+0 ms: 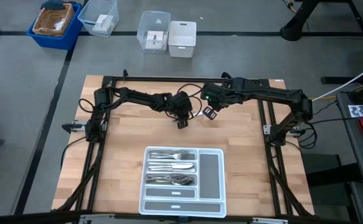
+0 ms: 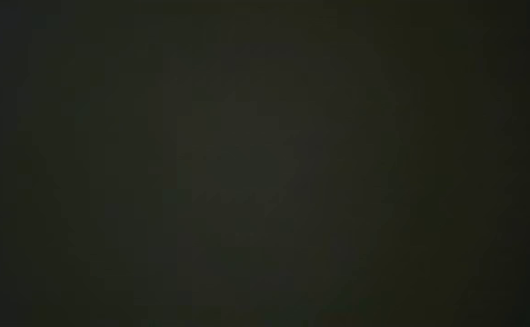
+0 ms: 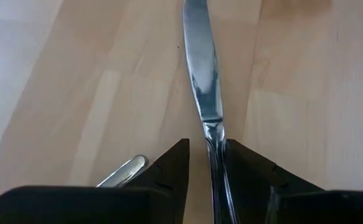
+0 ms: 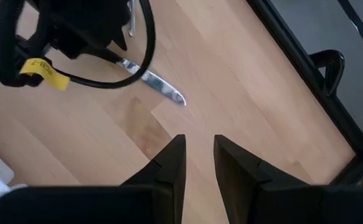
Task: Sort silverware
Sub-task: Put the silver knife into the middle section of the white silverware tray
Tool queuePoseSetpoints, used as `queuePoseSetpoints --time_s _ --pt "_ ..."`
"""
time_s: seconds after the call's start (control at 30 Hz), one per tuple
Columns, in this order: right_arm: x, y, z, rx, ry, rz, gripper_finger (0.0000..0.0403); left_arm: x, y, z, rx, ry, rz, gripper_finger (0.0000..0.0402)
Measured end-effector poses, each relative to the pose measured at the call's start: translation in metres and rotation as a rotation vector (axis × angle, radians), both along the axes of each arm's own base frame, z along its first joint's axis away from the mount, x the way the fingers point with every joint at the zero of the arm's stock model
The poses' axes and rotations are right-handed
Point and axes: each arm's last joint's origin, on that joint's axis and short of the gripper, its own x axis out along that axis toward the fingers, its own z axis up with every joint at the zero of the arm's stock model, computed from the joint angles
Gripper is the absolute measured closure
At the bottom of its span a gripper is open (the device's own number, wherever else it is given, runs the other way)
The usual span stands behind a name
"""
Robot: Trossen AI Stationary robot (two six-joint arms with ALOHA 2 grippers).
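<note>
The left gripper (image 1: 182, 118) hangs low over the far middle of the wooden table (image 1: 125, 162), its arm reaching in from the left side. In the left wrist view its 2 fingers (image 3: 169, 165) stand on either side of the handle of a knife (image 3: 201, 74), which lies flat on the wood with its blade pointing away from the wrist; the fingers sit close to the handle, but whether they actually pinch it cannot be told. A second piece of silverware, a rounded handle end (image 3: 124, 172), shows just beside the outer side of one finger. The right wrist view catches the same knife blade poking out from under the left arm's wrist and cable. Just to the right, the right gripper (image 1: 210, 112) hovers near the left one, above bare wood, its fingers (image 4: 169, 165) slightly apart with nothing between them. Nearer the front edge, in the middle of the table, sits the white tray (image 1: 215, 202); 3 of its left-hand compartments hold sorted silverware (image 1: 172, 168), forks in the far one. The long compartment on its right is bare. The low view is entirely dark.
</note>
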Motion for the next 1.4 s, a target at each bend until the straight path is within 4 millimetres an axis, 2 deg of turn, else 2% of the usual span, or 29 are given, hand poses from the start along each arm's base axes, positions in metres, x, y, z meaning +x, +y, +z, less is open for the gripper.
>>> queuePoseSetpoints --time_s 0.37,0.73,1.1,1.4 --pt "0.004 -0.001 0.001 -0.007 -0.041 0.000 0.0320 0.000 -0.004 -0.003 -0.011 0.017 -0.037 0.0309" --pt "0.004 -0.001 0.001 -0.007 -0.039 0.001 0.0320 -0.009 -0.007 -0.007 -0.043 0.141 -0.046 0.0310" --pt "0.004 -0.001 0.001 -0.019 -0.020 0.050 0.0320 -0.020 -0.010 -0.009 -0.069 0.254 -0.069 0.0379" --pt "0.003 -0.001 0.001 -0.023 -0.008 0.071 0.0320 -0.037 -0.016 -0.001 -0.105 0.394 -0.100 0.0350"
